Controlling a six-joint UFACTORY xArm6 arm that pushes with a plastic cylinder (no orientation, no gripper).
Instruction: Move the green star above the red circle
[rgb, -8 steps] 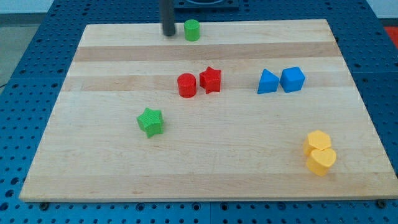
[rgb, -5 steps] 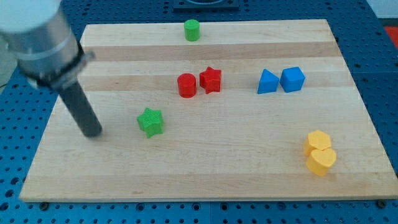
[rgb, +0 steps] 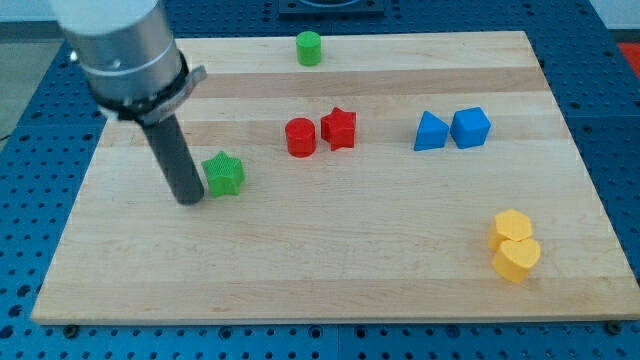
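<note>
The green star (rgb: 224, 174) lies on the wooden board (rgb: 330, 260), left of centre. My tip (rgb: 190, 199) rests just to the star's left and slightly below it, touching or nearly touching it. The red circle (rgb: 300, 137) stands to the upper right of the star, near the board's middle, with the red star (rgb: 339, 128) right beside it on its right.
A green cylinder (rgb: 309, 48) stands at the board's top edge. A blue triangle (rgb: 430, 132) and a blue cube (rgb: 470, 127) sit at the right of centre. Two yellow blocks (rgb: 515, 246) lie together at the lower right.
My tip has swept from the top edge down the left side and then right to the green star. The star has shifted up and to the left.
</note>
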